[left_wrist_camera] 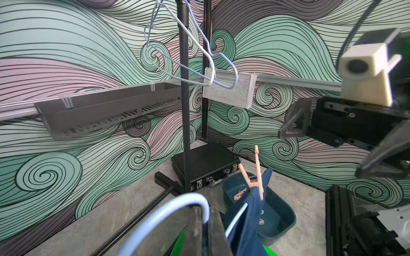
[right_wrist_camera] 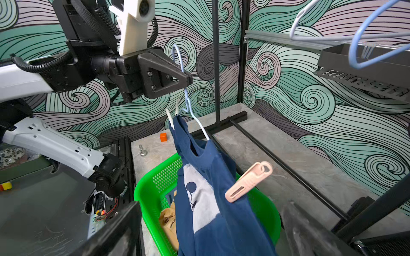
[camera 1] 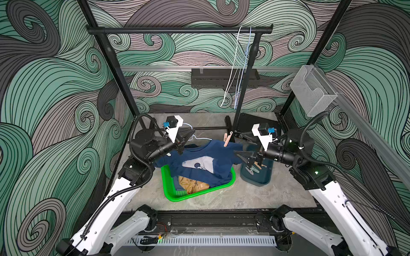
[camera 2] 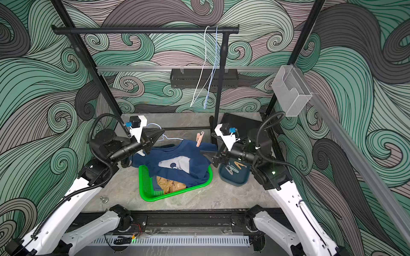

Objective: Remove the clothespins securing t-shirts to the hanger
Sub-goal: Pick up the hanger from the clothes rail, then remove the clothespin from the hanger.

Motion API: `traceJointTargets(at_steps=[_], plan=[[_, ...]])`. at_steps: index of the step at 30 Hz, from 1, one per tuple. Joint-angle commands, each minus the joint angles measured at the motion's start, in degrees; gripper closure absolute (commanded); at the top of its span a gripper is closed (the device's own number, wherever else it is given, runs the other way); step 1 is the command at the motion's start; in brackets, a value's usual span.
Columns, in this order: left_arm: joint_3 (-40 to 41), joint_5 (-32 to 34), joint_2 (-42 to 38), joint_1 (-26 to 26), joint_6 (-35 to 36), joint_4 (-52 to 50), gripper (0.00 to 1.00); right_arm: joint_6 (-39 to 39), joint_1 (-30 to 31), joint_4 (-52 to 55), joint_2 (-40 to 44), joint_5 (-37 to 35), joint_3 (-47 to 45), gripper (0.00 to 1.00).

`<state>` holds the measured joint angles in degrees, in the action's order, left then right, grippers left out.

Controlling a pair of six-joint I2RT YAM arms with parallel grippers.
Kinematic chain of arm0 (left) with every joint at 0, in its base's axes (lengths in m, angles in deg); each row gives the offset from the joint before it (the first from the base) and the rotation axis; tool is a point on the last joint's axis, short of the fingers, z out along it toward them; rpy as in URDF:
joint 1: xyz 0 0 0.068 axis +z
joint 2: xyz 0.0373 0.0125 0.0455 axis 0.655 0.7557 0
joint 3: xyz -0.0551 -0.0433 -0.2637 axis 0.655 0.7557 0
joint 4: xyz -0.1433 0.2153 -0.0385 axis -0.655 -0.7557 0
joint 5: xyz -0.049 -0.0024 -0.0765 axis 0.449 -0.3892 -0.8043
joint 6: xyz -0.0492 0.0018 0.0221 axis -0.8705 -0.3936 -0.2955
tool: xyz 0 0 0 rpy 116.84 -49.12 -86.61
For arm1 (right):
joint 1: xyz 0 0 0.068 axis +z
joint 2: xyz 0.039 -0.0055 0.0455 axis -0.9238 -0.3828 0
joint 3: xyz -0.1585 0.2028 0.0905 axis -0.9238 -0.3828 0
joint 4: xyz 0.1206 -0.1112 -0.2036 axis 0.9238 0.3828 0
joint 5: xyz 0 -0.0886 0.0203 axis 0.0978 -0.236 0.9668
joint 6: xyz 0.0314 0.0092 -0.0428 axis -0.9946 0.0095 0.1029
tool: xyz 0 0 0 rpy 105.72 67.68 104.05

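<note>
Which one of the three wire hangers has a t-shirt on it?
The hanger gripped by the left pincer: the navy t-shirt hangs from it. The other two hang bare on the black rail.

The left arm (camera 1: 111,206) and right arm (camera 1: 341,210) have glossy white links, black joints and ribbed black cable conduit (camera 1: 131,137). White camera mounts (camera 1: 176,130) carry blue connectors (camera 1: 166,124). The left gripper (right_wrist_camera: 188,81) is black, its triangular fingers (right_wrist_camera: 164,75) studded with small silver screws (right_wrist_camera: 150,73)

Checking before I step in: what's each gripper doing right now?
Left gripper: closed on the hanger, near its hook.
Right gripper: open, holding nothing.
</note>
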<state>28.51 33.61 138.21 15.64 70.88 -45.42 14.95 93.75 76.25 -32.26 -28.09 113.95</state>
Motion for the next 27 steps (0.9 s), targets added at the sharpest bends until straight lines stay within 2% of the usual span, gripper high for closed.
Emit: traceJointTargets(at_steps=[1, 6, 11, 19, 27], plan=[[-0.7, -4.1, -2.3, -0.3, 2.6, -0.3, 1.00, 2.1, -1.4, 1.4, -2.8, 8.8, 1.3, 0.01], [-0.8, -4.9, -3.1, -0.3, 3.8, -1.7, 1.00, -2.7, -6.0, -4.4, -8.5, 16.3, 1.8, 0.05], [-0.8, -5.2, -3.0, -0.3, 3.6, -1.9, 1.00, -3.7, -6.4, -7.5, -10.8, 22.2, 1.6, 0.09], [-1.2, -5.6, -2.1, -0.3, 3.6, -1.6, 1.00, -0.4, -6.3, -7.3, -12.2, 24.6, 0.2, 0.13], [-1.3, -5.9, -1.7, -0.3, 3.2, -1.1, 1.00, 1.4, -6.1, -8.5, -14.8, 24.8, -1.2, 0.12]])
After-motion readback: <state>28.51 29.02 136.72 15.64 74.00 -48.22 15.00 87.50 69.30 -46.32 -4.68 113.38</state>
